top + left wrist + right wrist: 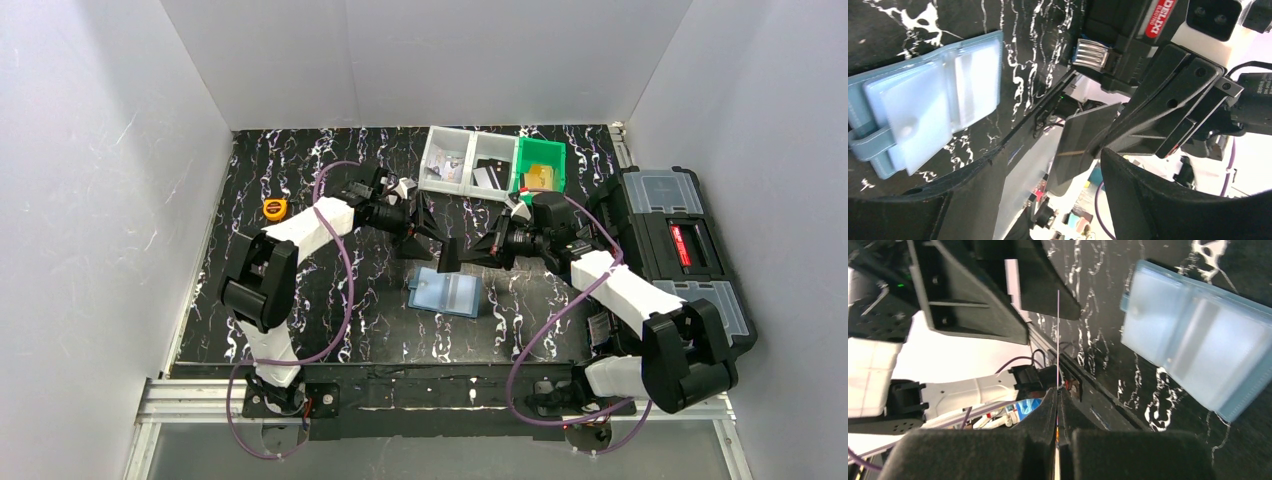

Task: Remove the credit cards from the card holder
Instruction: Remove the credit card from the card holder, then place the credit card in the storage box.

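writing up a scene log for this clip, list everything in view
card holder: 1, dusty blue, lying open mid-table
card: 1, dark, held off the table in the right pincer
tape measure: 1, yellow-orange, far left of table
clear bins: 2, see-through, side by side at the far edge, small items inside
green bin: 1, green, right of the clear bins
toolbox: 1, black with a red label, right edge
table: 1, black with white veining
arms: 2, white and black, purple cables
left pincer: open, facing the card
right pincer: shut on the card
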